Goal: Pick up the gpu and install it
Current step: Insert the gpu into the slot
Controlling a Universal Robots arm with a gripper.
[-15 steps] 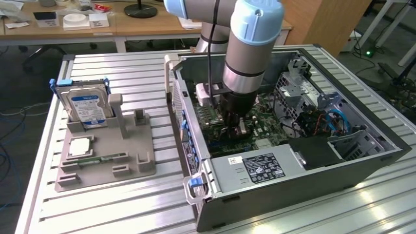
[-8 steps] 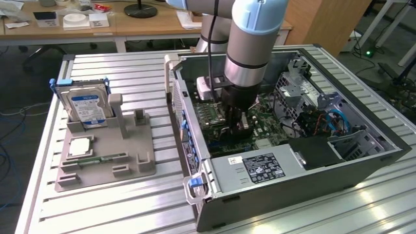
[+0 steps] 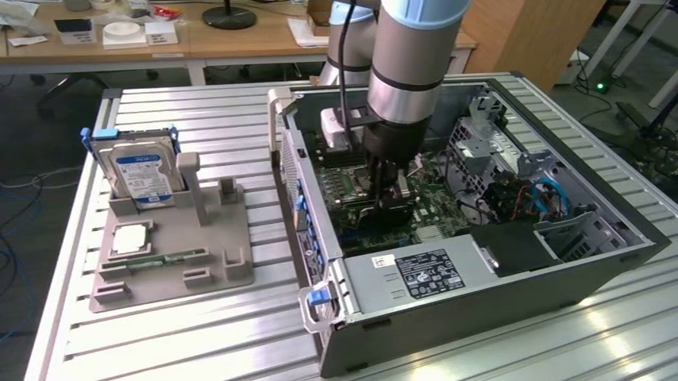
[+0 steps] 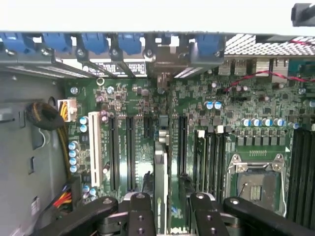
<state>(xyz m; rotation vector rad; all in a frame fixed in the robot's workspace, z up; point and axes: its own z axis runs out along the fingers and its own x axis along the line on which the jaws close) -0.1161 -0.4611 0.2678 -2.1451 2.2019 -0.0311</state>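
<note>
One silver-grey robot arm (image 3: 408, 59) reaches straight down into the open black computer case (image 3: 477, 238), its wrist vertical over the green motherboard (image 4: 138, 113). Its black end effector (image 4: 162, 209) has its two fingers (image 4: 140, 216) partly closed, apart on either side of the gpu (image 4: 160, 172), a thin flat card seen edge-on and upright between them, standing over the long black expansion slots (image 4: 130, 147) beside the white slot (image 4: 93, 147). Past the card, blue clips (image 4: 93, 42) line the case's rear wall. On the ribbed metal tabletop (image 3: 190, 333), at the exterior view's left, a grey fixture tray (image 3: 175, 254) carries a boxy silver hard drive (image 3: 140, 171) with a blue-white label.
</note>
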